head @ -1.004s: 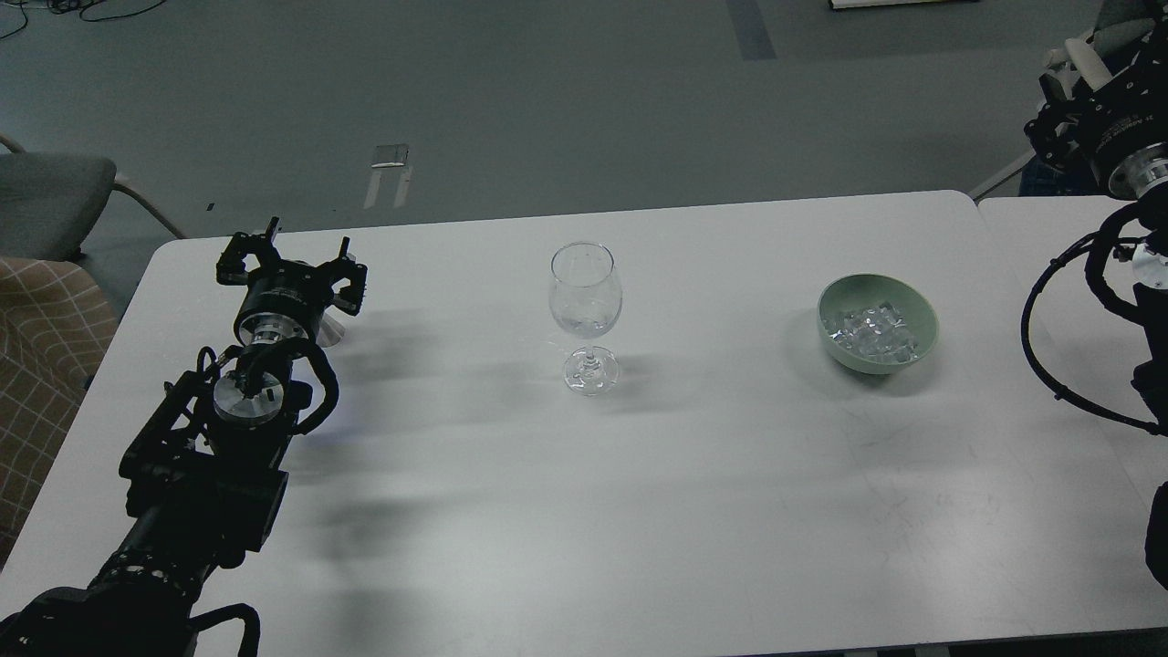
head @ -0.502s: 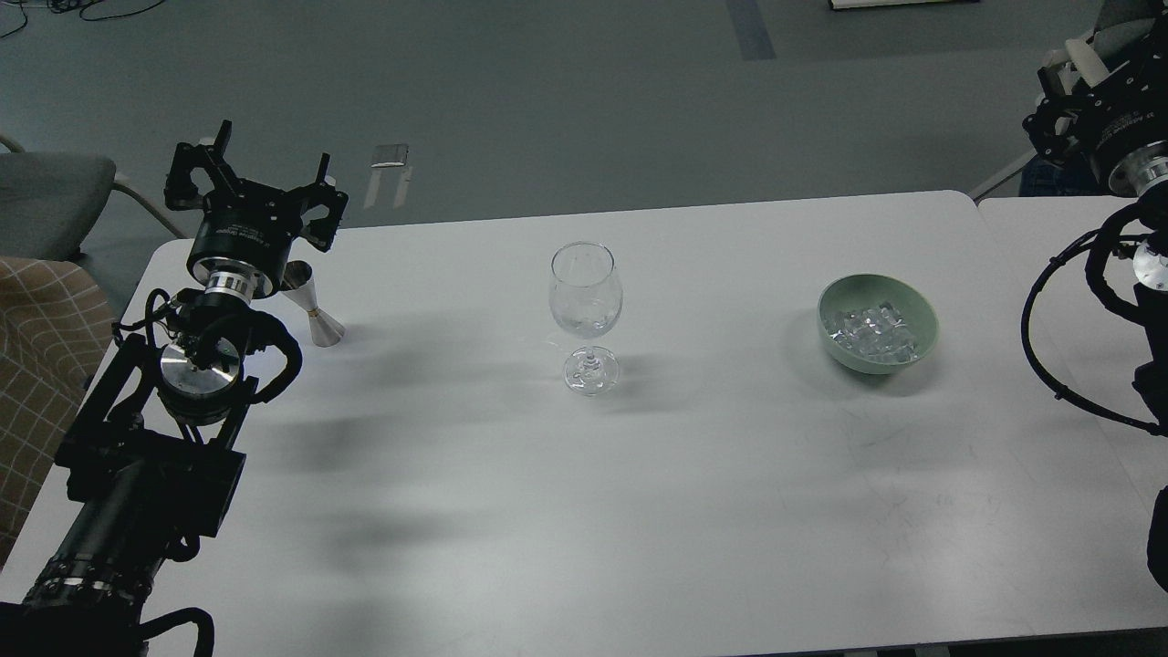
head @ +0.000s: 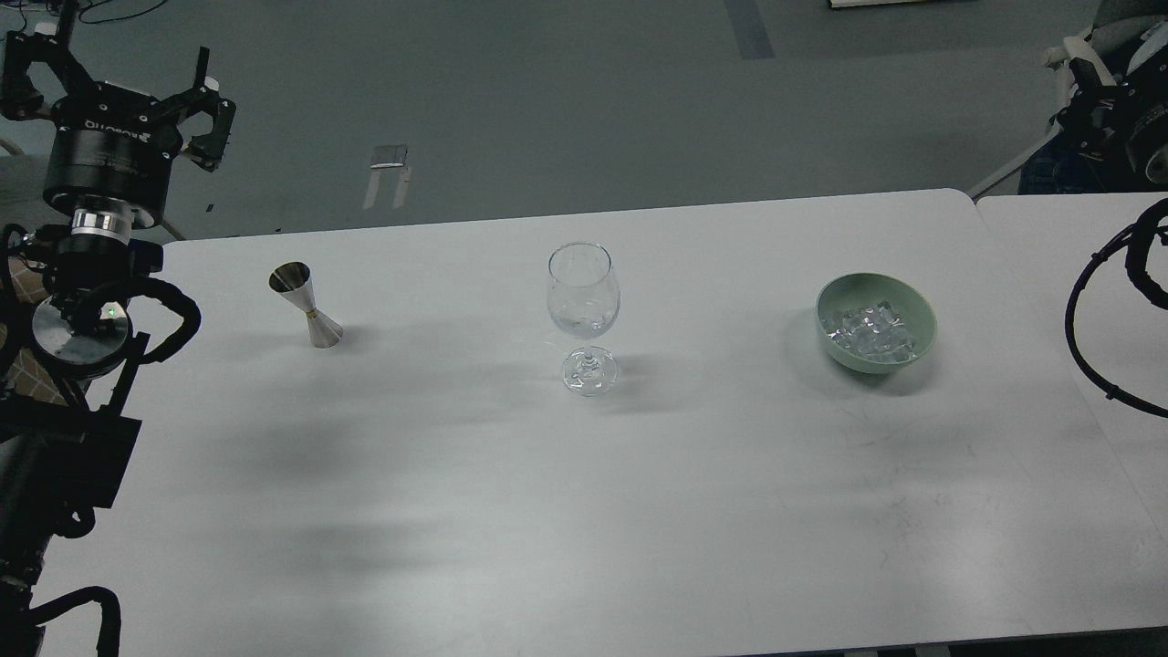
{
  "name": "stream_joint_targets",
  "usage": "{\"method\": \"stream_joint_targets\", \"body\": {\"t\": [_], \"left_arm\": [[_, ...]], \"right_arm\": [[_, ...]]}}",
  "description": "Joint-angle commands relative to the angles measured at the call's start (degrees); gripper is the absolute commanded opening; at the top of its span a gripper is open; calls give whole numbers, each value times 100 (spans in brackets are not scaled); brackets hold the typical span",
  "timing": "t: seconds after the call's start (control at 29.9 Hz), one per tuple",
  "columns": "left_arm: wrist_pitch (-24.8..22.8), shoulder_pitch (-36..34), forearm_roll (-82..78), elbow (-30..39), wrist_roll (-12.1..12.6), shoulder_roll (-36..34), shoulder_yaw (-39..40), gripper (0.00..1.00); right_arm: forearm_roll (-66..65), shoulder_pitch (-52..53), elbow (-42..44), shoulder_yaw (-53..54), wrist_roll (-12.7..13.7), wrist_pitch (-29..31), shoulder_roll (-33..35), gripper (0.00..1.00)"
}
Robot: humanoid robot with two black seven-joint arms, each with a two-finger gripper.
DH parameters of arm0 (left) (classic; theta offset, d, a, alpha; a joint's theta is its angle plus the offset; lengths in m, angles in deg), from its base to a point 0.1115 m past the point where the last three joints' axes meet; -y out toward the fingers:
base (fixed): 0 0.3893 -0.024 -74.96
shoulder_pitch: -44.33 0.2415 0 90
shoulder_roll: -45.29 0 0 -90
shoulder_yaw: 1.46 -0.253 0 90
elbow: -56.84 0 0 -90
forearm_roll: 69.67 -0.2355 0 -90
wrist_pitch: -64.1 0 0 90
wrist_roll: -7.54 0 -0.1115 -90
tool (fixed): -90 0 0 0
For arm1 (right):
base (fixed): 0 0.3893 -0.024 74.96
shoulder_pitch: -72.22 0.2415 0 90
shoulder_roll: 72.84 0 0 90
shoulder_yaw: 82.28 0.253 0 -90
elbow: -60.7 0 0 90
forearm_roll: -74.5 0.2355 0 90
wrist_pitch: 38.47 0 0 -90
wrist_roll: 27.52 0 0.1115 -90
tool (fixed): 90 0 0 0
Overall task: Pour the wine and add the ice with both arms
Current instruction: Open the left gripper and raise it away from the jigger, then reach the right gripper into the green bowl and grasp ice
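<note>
A clear stemmed wine glass (head: 584, 301) stands upright at the table's middle with a little clear wine (head: 582, 323) in the bottom of its bowl. A pale green bowl (head: 923, 315) to the right holds several clear ice cubes (head: 870, 331). A small steel jigger (head: 307, 307) stands upright at the left. My left gripper (head: 123, 78) is open and empty, raised high beyond the table's far left corner, well apart from the jigger. My right gripper (head: 1100, 96) is at the far right edge, dark and partly cut off.
The white table (head: 639, 502) spans the view, and a second table (head: 1049, 274) adjoins it at the right. A chair with a checked cloth (head: 18, 274) is behind my left arm. Black cables (head: 1095, 301) loop from the right arm over the right table.
My left gripper has risen up and to the left, away from the jigger, which now stands uncovered on the table. My right arm has drawn back slightly to the right.
</note>
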Motion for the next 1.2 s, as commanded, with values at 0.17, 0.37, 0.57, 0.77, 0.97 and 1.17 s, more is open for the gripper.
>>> {"method": "stream_joint_targets", "body": {"t": [0.17, 0.37, 0.57, 0.77, 0.97, 1.17], "left_arm": [[107, -33, -1591, -76, -27, -515, -378, 98], [107, -15, -1653, -58, -89, -840, -775, 98], [55, -7, -1635, -14, -107, -831, -722, 98], [46, 292, -1600, -14, -124, -866, -669, 98], [11, 468, -1574, -14, -142, -796, -678, 98], [72, 529, -1574, -5, -142, -647, -713, 98]], "right_arm": [[-655, 237, -553, -1240, -33, -7, 602, 100], [-2225, 263, -606, -1390, -51, -7, 610, 100], [-4483, 254, -833, -1469, -51, 2, 793, 100], [-5894, 535, -958, -2713, -225, 63, 1331, 100], [-5965, 817, -1019, -4401, -482, 55, 1322, 94], [-6430, 729, -1256, -5134, -455, -86, 1331, 86]]}}
